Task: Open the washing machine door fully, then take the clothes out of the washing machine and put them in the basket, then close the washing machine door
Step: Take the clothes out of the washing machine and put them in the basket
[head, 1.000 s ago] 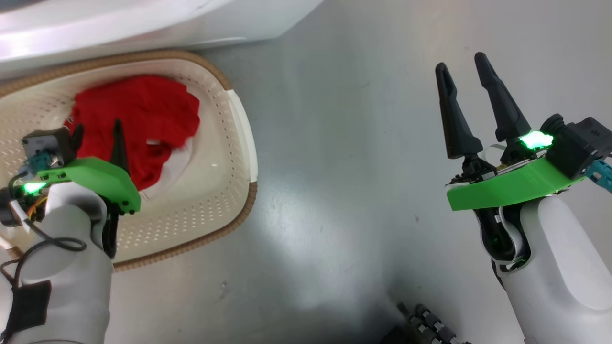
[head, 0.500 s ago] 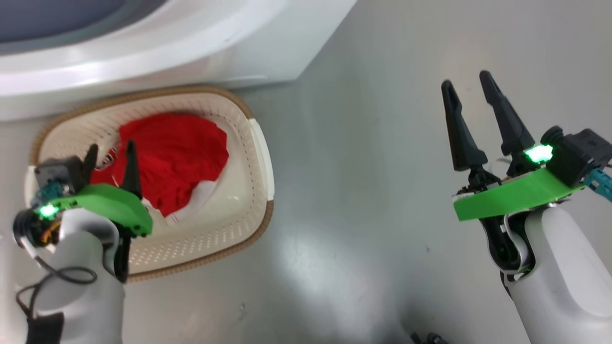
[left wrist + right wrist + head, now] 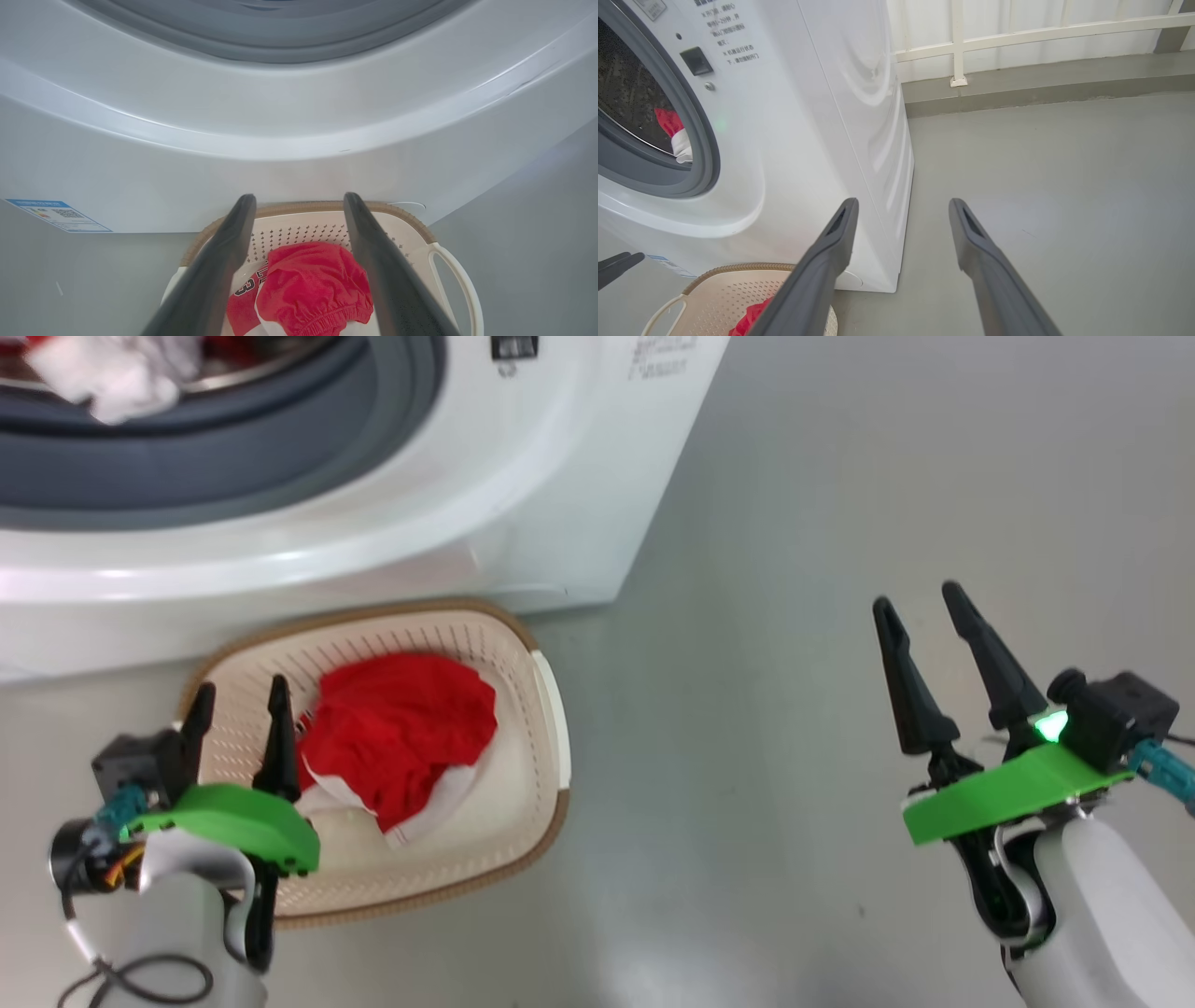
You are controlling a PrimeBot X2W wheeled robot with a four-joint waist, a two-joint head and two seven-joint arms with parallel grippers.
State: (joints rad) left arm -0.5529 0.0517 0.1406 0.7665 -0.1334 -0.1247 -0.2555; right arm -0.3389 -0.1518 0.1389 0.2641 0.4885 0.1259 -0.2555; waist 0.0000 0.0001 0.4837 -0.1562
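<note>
Left gripper [image 3: 241, 687] and right gripper [image 3: 917, 599] spread, empty.
Clothes [image 3: 112, 381] at 11 o'clock in the machine [image 3: 560, 476], some in the basket [image 3: 558, 803] at 8, look soft, light; we would pinch a bunched fold.

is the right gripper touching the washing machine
Apart. The head view shows the open right gripper over grey floor, with a wide strip of that floor between it and the washing machine.
</note>
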